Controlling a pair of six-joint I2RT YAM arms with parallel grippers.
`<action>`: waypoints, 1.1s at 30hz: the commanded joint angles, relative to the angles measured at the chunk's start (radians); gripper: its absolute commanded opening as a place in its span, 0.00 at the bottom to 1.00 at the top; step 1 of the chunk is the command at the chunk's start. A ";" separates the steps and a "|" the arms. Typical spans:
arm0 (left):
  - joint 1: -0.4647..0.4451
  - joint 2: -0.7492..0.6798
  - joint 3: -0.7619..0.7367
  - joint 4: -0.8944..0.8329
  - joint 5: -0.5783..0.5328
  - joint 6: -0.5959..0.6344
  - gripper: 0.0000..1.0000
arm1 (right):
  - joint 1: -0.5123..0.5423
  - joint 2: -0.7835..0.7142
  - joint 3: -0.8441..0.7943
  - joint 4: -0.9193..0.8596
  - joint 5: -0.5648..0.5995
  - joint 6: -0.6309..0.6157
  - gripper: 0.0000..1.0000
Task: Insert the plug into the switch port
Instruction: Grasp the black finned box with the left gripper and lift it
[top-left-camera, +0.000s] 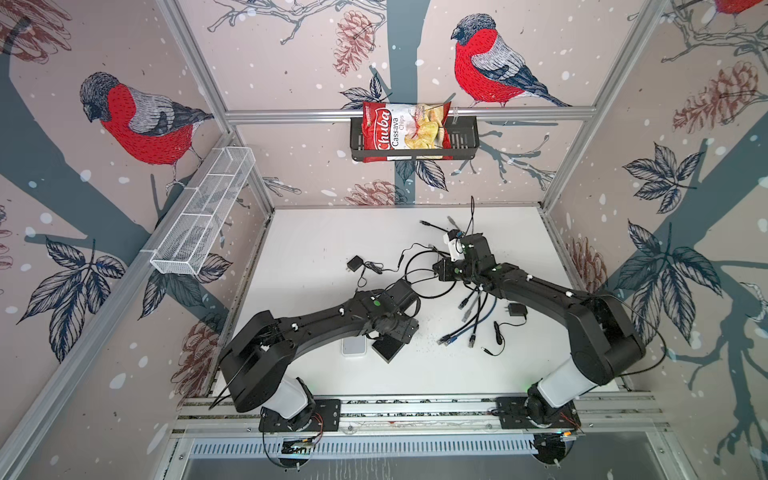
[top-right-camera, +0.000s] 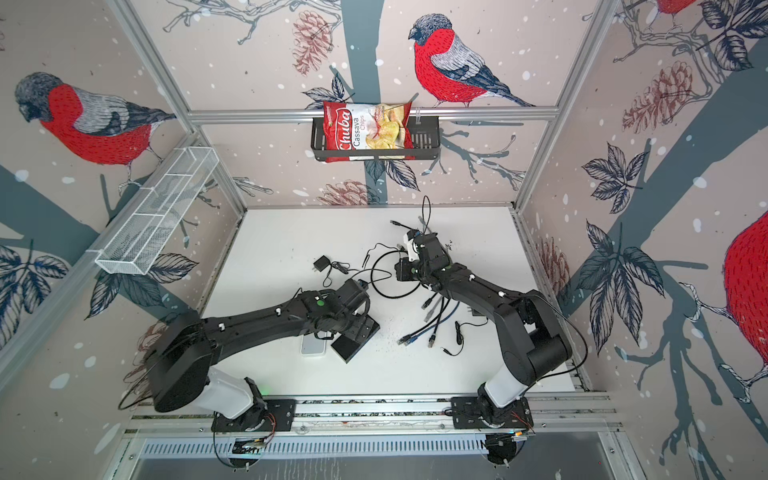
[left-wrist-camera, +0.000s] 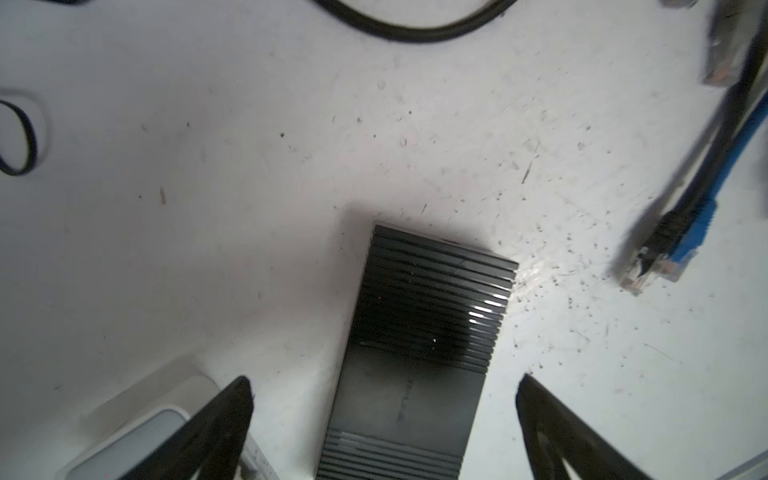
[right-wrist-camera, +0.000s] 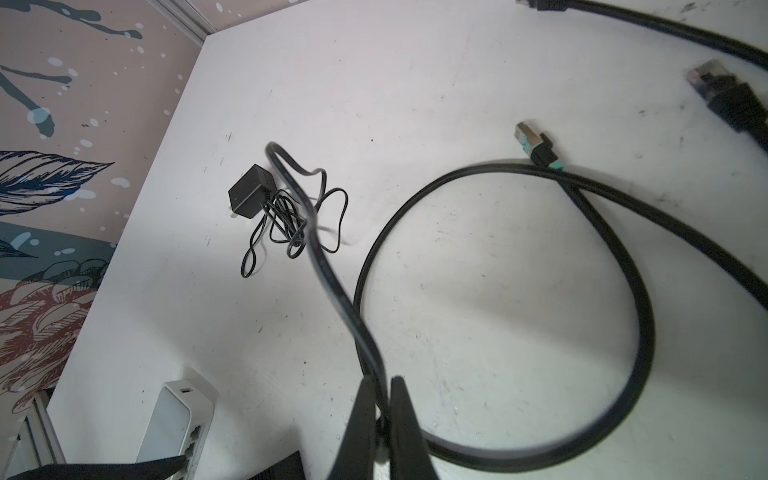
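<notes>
Overhead pair, wrist pair
The whole surface (top-left-camera: 307, 232) is seen from high above in both top views; the white switch (right-wrist-camera: 178, 411) is shared by both close wrist views.

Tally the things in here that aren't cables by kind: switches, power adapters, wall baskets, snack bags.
Network switches: 2, white plastic switch, black ribbed switch
Power adapters: 2, far black cube adapter, near black cube adapter
Wall baskets: 2, white wire-mesh basket, black metal basket
Snack bags: 1, red Chuba chips bag
Total: 7

Bird wallpaper (top-left-camera: 291, 54) (bullfinches, pinecones), white tabletop (top-left-camera: 316, 232)
</notes>
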 joint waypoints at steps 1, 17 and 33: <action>-0.003 0.042 0.024 -0.079 0.032 0.010 0.98 | -0.002 -0.014 -0.012 0.010 -0.022 -0.007 0.08; -0.004 0.172 0.068 -0.084 0.104 0.087 0.95 | -0.029 -0.021 -0.036 0.022 -0.039 -0.005 0.10; -0.004 0.192 0.053 -0.033 0.090 0.090 0.62 | -0.038 -0.013 -0.027 0.020 -0.051 -0.004 0.10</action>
